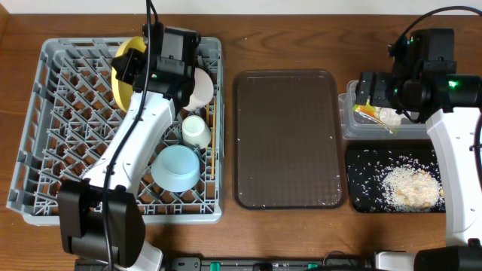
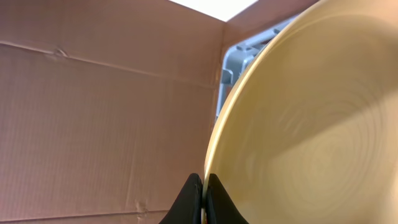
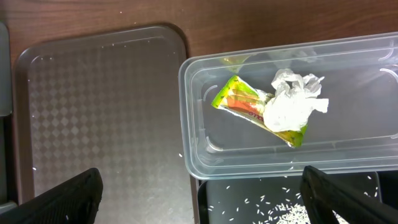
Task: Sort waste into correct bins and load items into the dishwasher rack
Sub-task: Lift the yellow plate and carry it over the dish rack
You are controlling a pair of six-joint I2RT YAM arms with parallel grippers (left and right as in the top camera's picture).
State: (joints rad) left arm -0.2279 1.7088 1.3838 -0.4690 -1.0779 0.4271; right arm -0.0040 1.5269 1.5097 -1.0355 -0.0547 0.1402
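Left gripper [image 2: 203, 190] is pinched shut on the rim of the yellow plate [image 2: 311, 124], held on edge over the back of the grey dishwasher rack [image 1: 30, 135]. I judge the next move turns on this: the plate's edge runs roughly front to back with pegs beneath it, so seating it falls to this arm. I cannot tell if it touches them. Right gripper [image 3: 205, 198], jaws spread wide and holding nothing, hangs over the clear tub [image 3: 193, 149], well apart from the rack. Inside lie the snack wrapper [image 3: 239, 99] and tissue [image 3: 289, 102].

Wrapper [image 3: 239, 99] in tub [image 3: 194, 158]; rice [image 1: 410, 185] in tray [image 1: 358, 202] (before tub)
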